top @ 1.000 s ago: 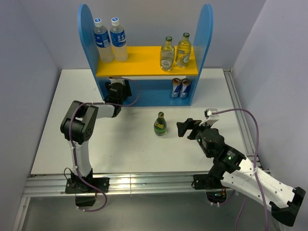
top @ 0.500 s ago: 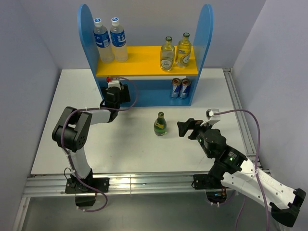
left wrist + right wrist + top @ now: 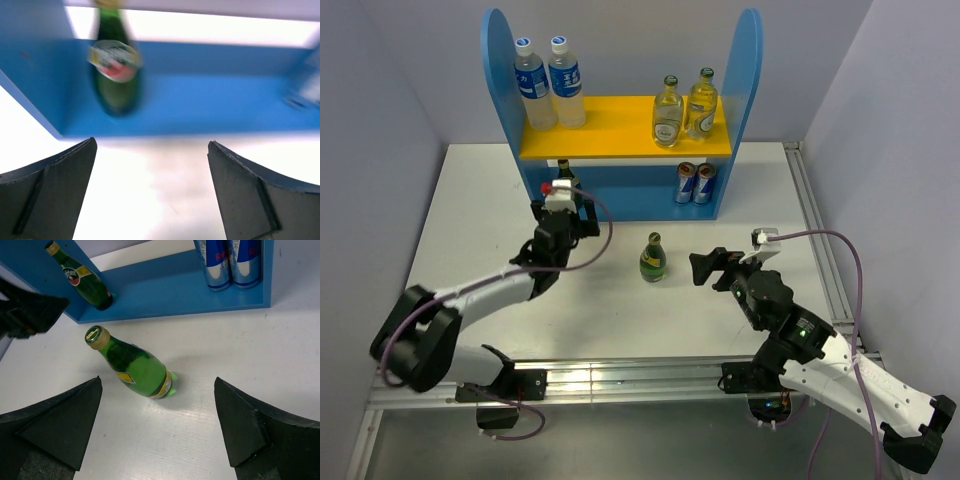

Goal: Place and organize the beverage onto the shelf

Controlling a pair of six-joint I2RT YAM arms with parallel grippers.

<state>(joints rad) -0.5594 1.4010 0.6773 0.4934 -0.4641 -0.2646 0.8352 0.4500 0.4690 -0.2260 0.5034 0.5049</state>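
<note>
Glass, likely slick and breakable — grip the loose green bottle around its body; your left gripper and right gripper gape empty.

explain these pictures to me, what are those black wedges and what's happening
Two robot arms are bolted to a table. One picture looks down from above and behind them; the other two come from a camera on each wrist, so the black wedges are that arm's own fingers. The left gripper faces a shelved green bottle on the lower level of the shelf; the right gripper faces a loose green bottle standing on the table. Both grippers are open, holding nothing. Clear bottles and yellowish bottles stand on the yellow board, cans below.
</note>
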